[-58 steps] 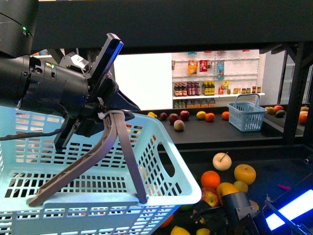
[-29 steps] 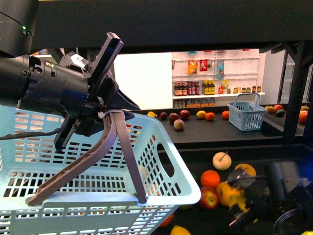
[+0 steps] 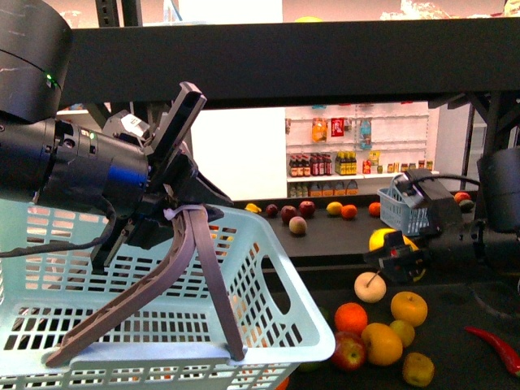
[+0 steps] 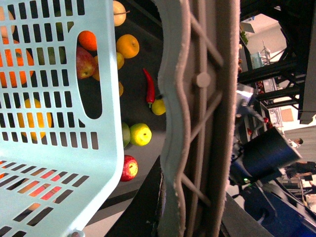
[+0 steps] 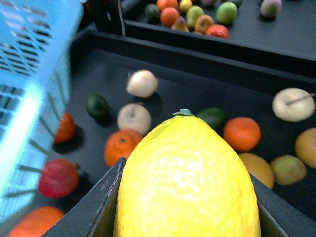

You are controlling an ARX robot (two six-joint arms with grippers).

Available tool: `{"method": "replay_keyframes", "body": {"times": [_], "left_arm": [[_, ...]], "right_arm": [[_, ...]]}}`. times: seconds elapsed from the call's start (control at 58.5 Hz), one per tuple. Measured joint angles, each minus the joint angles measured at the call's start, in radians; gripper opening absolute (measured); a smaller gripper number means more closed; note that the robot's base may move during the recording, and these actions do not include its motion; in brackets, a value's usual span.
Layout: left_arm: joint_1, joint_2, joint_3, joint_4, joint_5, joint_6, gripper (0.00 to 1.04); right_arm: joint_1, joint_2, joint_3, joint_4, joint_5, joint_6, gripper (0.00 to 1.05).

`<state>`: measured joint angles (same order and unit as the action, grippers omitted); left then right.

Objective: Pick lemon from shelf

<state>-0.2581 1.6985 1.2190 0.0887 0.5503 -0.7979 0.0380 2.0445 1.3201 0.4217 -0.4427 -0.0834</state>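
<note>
In the front view my right gripper [image 3: 390,252] is shut on the lemon [image 3: 380,238], a bright-yellow oval held in the air above the fruit on the black shelf [image 3: 325,57]. The right wrist view shows the lemon [image 5: 190,177] filling the space between the two dark fingers [image 5: 106,200] of the right gripper [image 5: 190,197]. My left gripper [image 3: 172,203] is shut on the grey basket handle [image 3: 199,260] of a light-blue basket [image 3: 276,268], held up at the left. In the left wrist view the basket handle [image 4: 197,123] runs up out of the left gripper [image 4: 190,215].
Oranges [image 3: 350,318], apples [image 3: 348,351], a pale stemmed fruit [image 3: 370,287] and a red chilli [image 3: 496,345] lie on the lower tier [image 3: 463,305]. More fruit and a small blue basket [image 3: 406,207] sit on the tier behind. White-lit grocery shelves [image 3: 357,146] stand far back.
My right arm has risen from low among the fruit at the bottom right, carrying the lemon up above the tier. The left arm and basket have barely moved.
</note>
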Motion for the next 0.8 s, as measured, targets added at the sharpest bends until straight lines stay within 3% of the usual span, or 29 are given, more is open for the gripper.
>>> {"method": "replay_keyframes", "body": {"times": [0.291, 0.632, 0.803], "left_arm": [[0.0, 0.0, 0.0, 0.0, 0.001, 0.0, 0.14], [0.0, 0.0, 0.0, 0.0, 0.0, 0.0, 0.14], [0.0, 0.0, 0.0, 0.0, 0.001, 0.0, 0.14]], "right_arm": [[0.156, -0.06, -0.008, -0.055, -0.019, 0.117, 0.54], [0.29, -0.024, -0.01, -0.064, 0.048, 0.148, 0.54], [0.304, -0.016, -0.011, -0.057, 0.034, 0.15, 0.79]]}}
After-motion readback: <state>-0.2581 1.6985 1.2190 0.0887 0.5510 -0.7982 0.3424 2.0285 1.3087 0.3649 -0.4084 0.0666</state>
